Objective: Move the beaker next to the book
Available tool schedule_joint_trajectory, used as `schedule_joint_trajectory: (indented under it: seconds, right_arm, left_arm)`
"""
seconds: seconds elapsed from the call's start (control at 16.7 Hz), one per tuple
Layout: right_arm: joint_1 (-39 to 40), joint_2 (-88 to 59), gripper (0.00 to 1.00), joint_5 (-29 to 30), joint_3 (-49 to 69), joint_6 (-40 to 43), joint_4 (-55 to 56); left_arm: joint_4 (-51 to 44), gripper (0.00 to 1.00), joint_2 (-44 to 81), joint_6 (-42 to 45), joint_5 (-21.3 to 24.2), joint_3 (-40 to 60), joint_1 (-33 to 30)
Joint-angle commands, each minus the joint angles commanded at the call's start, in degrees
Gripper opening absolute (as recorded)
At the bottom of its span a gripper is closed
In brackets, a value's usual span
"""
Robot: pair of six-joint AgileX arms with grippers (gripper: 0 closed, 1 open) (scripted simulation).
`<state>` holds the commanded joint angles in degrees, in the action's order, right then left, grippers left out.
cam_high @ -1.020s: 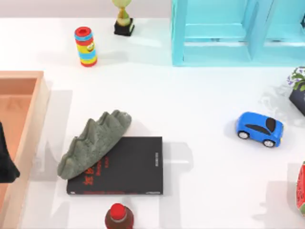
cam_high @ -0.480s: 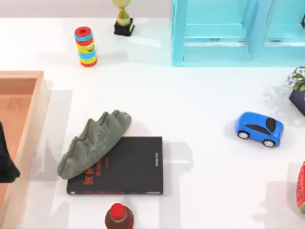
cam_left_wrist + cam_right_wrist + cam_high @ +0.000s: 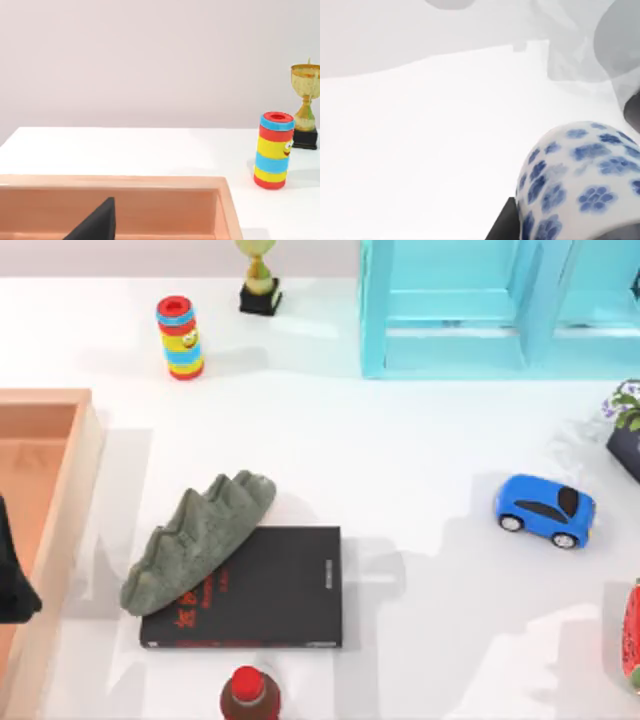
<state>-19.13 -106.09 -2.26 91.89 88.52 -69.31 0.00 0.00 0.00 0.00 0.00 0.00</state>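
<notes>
My right gripper (image 3: pixel 630 453) is, as far as I can make out, out of the top view. I cannot tell how wide it stands or whether it has hold of anything. The beaker is out of that view too. In the right wrist view the beaker (image 3: pixel 580 180) sits very close to the camera, a rounded pale body dotted with blue flower-like marks, with dark parts against its lower edge and white table (image 3: pixel 420 140) beyond.

The beaker is well apart from the book (image 3: pixel 270 590), which lies flat on the left half of the table. The blue toy car (image 3: pixel 545 510) sits to the right of the book. A grey-green rock (image 3: pixel 195 540) rests across the book's far left corner, and a red-capped bottle (image 3: pixel 249 695) stands just beside the book's near edge.

My left gripper (image 3: pixel 12 585) hangs parked over the wooden tray (image 3: pixel 62 530) at the table's left edge; its grip I cannot tell either. The left wrist view shows a dark tip of it (image 3: pixel 95 225) above the tray (image 3: pixel 150 181), and past that the ring stack (image 3: pixel 272 150) and a gold trophy (image 3: pixel 305 105). A turquoise shelf (image 3: pixel 450 310) stands along the far side.
</notes>
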Motion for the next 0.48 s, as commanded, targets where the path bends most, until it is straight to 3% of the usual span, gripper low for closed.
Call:
schedule_joint_trajectory:
  seconds: [0.48]
  right_arm:
    - [28.5, -5.0, 0.00, -0.8, 13.8, -53.9, -6.3]
  left_arm:
    - [0.0, 1.00, 0.0, 0.0, 0.0, 0.0, 0.0]
